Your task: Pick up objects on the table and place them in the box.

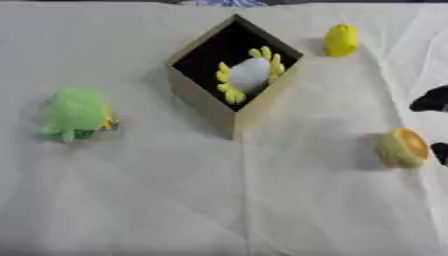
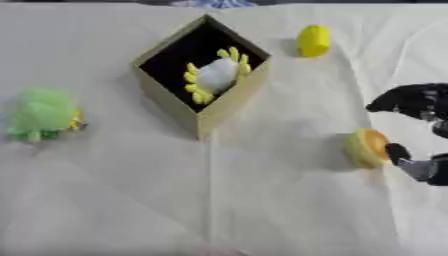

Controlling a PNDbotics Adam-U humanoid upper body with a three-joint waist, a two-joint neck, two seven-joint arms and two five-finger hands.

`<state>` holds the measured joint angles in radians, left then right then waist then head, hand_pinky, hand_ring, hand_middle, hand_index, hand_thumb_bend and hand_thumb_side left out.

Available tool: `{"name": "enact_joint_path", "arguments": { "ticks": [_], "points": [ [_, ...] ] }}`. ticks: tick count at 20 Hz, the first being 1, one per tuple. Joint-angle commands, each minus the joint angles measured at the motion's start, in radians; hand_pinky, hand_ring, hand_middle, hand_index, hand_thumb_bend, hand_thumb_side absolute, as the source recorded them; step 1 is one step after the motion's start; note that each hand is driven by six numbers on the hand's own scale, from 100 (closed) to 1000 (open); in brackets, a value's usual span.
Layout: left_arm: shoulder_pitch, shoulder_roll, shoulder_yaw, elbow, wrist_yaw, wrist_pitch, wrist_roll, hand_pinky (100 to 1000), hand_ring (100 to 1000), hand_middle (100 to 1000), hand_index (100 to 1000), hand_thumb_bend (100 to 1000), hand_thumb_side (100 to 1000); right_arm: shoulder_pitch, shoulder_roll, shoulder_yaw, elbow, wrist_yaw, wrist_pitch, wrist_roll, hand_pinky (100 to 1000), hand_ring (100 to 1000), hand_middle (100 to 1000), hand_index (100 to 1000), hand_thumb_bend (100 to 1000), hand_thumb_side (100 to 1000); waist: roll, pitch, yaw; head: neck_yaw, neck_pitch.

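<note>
Up first, the left eye view is showing a cardboard box (image 1: 229,107) sitting corner-on toward the far middle of the white-clothed table (image 1: 219,200), with a white toy ringed by yellow petals (image 1: 249,75) lying inside it. A fuzzy green toy (image 1: 77,114) is resting well apart at the left, a small yellow toy (image 1: 341,40) is standing just beyond the box's right corner, and a yellow-orange round object (image 1: 402,147) is lying at the right edge, where only black bits of the right hand are peeking in. Next, the right eye view is showing more of the right hand (image 2: 420,102): its fingers are spread open to the right of the round object, a thumb tip in front of it, the others arching apart just above without closing on it.
</note>
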<state>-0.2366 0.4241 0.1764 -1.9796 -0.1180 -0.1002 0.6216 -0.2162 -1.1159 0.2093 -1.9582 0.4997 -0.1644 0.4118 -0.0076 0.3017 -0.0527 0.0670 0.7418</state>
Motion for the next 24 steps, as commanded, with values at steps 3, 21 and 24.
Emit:
{"name": "enact_joint_path", "arguments": {
  "ticks": [3,21,24],
  "points": [
    [-0.009,0.033,0.003,-0.020,0.000,0.003,-0.001,790,713,676,805,329,584,-0.011,-0.027,0.007,0.031,-0.019,0.003,0.009,923,951,886,943,100,508,0.004,-0.010,0.006,-0.010,-0.015],
    [-0.018,0.030,0.001,-0.020,0.010,0.006,-0.001,789,715,677,805,321,586,-0.005,0.020,0.029,0.158,0.031,0.025,-0.004,921,957,894,948,100,619,0.022,0.008,0.033,-0.016,-0.031],
    [-0.019,0.029,0.000,-0.020,0.011,0.007,-0.002,789,715,677,805,318,587,-0.004,0.028,0.029,0.179,0.044,0.028,-0.004,921,960,899,955,100,671,0.024,0.011,0.038,-0.016,-0.034]
  ]
}}
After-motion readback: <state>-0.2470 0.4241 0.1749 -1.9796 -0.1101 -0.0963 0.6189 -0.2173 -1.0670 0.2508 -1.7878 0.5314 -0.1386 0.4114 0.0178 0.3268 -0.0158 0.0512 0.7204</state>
